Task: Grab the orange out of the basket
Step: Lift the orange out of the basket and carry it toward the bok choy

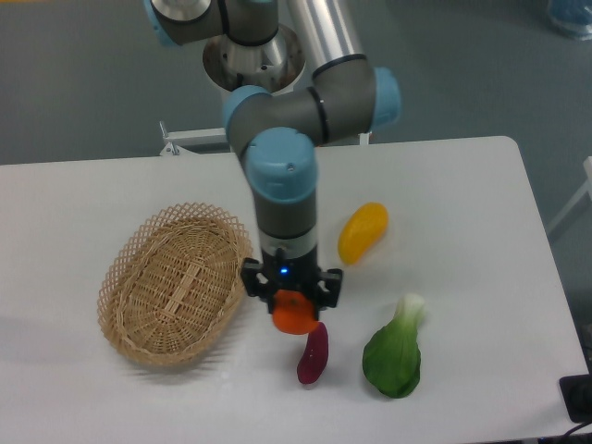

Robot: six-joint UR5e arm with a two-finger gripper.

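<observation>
White tabletop [481, 185], grey floor behind it, and the arm reaches down over the middle of the surface. At its tip the gripper [293, 298] is pinching the orange [295, 317], a finger on either side, the fruit hanging just below the wrist's blue light. So the orange is out of the basket [174, 282] and off to the basket's right, held over bare table rather than resting on it, as far as one can judge from above. The grip looks snug; the pick itself appears done.

Right beneath and a touch toward the front edge lies a purple eggplant [313, 352], very near the held fruit, so any lowering here risks a bump. Further right, toward the front right corner, sits a leafy green vegetable [395, 351]. Behind the gripper, nearer mid-table, a yellow mango [363, 232] lies slanted. The basket sits on the left side, holding nothing that shows.
</observation>
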